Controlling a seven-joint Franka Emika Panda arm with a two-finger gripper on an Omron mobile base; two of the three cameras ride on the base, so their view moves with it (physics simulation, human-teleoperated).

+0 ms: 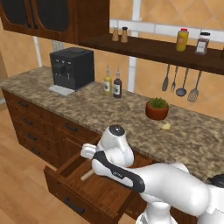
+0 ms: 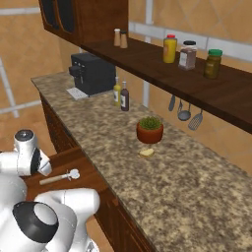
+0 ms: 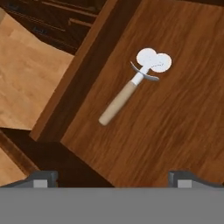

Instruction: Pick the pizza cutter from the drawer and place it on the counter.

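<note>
The gripper (image 3: 112,178) hangs above the open drawer (image 3: 166,127) and holds nothing. In the hand view its two dark fingertips (image 3: 41,179) stand far apart at the bottom edge, so the jaws are wide open, with only bare drawer floor between them. They touch nothing.

The pizza cutter (image 3: 131,85) lies flat on the drawer floor, ahead of the fingertips and well apart from them. Its pale wooden handle points toward the drawer's front panel, and the small white round head is on the far end. In the right base view the pizza cutter (image 2: 60,177) lies on the dark wood beside the robot's white wrist, near the counter (image 2: 197,197) edge. In the left base view only the handle end of the pizza cutter (image 1: 86,175) comes out from under the arm, inside the drawer (image 1: 74,194), which is pulled out below the counter (image 1: 131,118).

On the counter stand a black coffee machine (image 1: 71,68), two bottles (image 1: 112,83) and a potted plant (image 1: 157,108).
</note>
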